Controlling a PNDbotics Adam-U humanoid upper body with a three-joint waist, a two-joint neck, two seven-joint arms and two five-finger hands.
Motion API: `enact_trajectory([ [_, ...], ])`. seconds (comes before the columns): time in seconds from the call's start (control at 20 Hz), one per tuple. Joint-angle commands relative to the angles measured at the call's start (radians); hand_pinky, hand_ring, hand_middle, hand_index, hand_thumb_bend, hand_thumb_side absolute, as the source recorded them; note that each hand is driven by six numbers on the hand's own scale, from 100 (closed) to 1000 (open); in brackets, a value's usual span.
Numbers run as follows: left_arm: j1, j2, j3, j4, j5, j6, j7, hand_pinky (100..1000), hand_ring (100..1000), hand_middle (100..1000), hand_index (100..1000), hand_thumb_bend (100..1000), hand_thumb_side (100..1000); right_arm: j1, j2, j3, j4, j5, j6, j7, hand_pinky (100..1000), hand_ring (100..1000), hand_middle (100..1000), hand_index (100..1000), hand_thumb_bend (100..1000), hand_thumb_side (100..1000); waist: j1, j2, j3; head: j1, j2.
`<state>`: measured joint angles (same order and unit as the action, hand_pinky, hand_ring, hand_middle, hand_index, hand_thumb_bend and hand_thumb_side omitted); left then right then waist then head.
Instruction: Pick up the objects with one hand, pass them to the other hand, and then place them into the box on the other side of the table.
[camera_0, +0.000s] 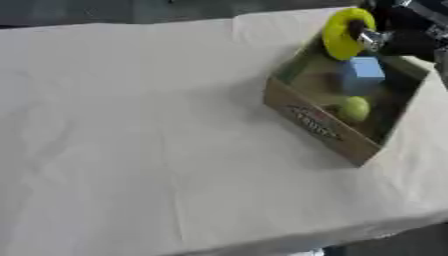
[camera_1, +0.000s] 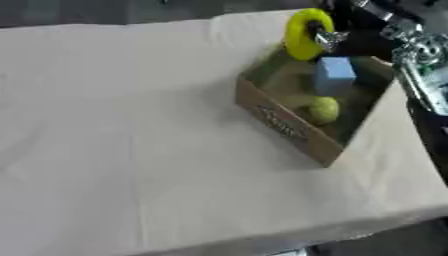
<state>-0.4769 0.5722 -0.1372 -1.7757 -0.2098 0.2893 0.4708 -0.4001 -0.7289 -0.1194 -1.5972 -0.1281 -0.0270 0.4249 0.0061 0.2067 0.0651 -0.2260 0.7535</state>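
Left eye view
Table: a table (camera_0: 131, 150) under a pale cloth fills most of the picture and lies slightly askew.
Box: an open cardboard box (camera_0: 319, 125) stands on the right side of the table, one corner turned toward the camera, with a printed label on its near wall.
Yellow object: a solid yellow object is held up above the far corner of the box, at its rim.
Right hand: the right hand (camera_0: 385, 30) comes in from the upper right corner, dark with a silver part, and its fingers grip the yellow object from outside.
Block: a light blue block (camera_0: 361, 74) sits inside the box, just below the yellow object.
Ball: a yellow-green ball (camera_0: 354, 108) lies inside the box, near its right wall and closer to the camera than the block.

Right eye view
Arm: more of the right arm (camera_1: 424, 65) shows along the right edge, black with silver joints.
Grip: the fingers hold the yellow object by its outside; whether the object touches the box rim cannot be told.
Contents: block and ball lie apart from each other on the box floor.
Left hand: not seen in either view.
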Motion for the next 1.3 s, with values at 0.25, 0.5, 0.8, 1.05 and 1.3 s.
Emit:
enact_trajectory([
  [0.25, 0.012, 0.042, 0.026, -0.082, 0.024, 0.001, 0.02, 754, 567, 663, 838, 497, 709, 0.016, -0.029, -0.033, 0.062, 0.1, -0.057, -0.055, 790, 485, 381, 338, 100, 226, 0.014, -0.008, 0.003, -0.014, -0.015],
  [0.5, 0.02, 0.042, 0.031, -0.101, 0.019, 0.003, 0.021, 753, 567, 664, 839, 496, 710, 0.042, -0.022, -0.033, 0.112, 0.176, -0.113, -0.066, 834, 591, 539, 514, 100, 209, 0.012, -0.006, 0.005, -0.015, -0.019],
  [0.8, 0.03, 0.042, 0.033, -0.105, 0.021, 0.008, 0.021, 753, 565, 664, 842, 493, 715, 0.057, -0.018, -0.037, 0.122, 0.262, -0.183, -0.012, 948, 829, 873, 862, 100, 204, 0.013, -0.005, 0.004, -0.009, -0.017],
  [1.05, 0.033, 0.04, 0.031, -0.104, 0.024, 0.008, 0.02, 753, 565, 665, 843, 495, 715, 0.06, -0.018, -0.045, 0.144, 0.35, -0.19, -0.022, 1000, 904, 958, 945, 100, 247, 0.013, -0.003, 0.004, -0.009, -0.016],
  [1.3, 0.034, 0.038, 0.028, -0.103, 0.024, 0.008, 0.017, 753, 564, 665, 843, 497, 717, 0.06, -0.018, -0.044, 0.146, 0.395, -0.197, -0.041, 1000, 905, 980, 979, 100, 239, 0.013, -0.002, 0.004, -0.007, -0.015],
])
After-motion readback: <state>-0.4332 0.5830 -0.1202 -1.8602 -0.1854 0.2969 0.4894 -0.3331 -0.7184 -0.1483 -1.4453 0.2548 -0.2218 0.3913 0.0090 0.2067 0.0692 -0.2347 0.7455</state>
